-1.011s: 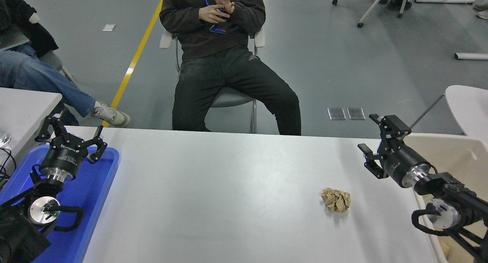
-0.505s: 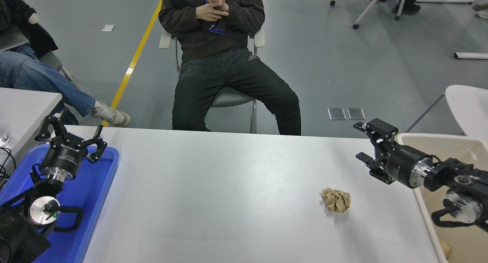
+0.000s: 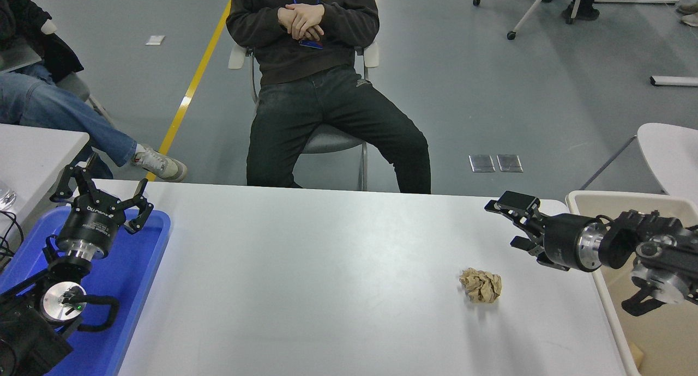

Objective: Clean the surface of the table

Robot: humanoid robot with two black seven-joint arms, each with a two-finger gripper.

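Observation:
The table surface (image 3: 327, 278) is a wide white-grey top. A crumpled brown paper ball (image 3: 480, 286) lies on it at the right. My right gripper (image 3: 510, 223) is open and empty, held slanting down above the table's far right part, up and to the right of the paper ball and apart from it. Its arm comes in from the right edge over a beige bin. My left gripper (image 3: 101, 193) is open and empty, parked at the lower left over a blue tray.
A blue tray (image 3: 136, 289) lies at the table's left end. A beige bin (image 3: 649, 316) stands off the right end. A seated person (image 3: 316, 87) is at the far side, another person's legs (image 3: 65, 125) at the far left. A smaller white table (image 3: 32, 152) stands at the left.
My right gripper has swung left and lowered from about level to slanting down, its tips now further over the table. The person folded their hands. The paper ball has not moved.

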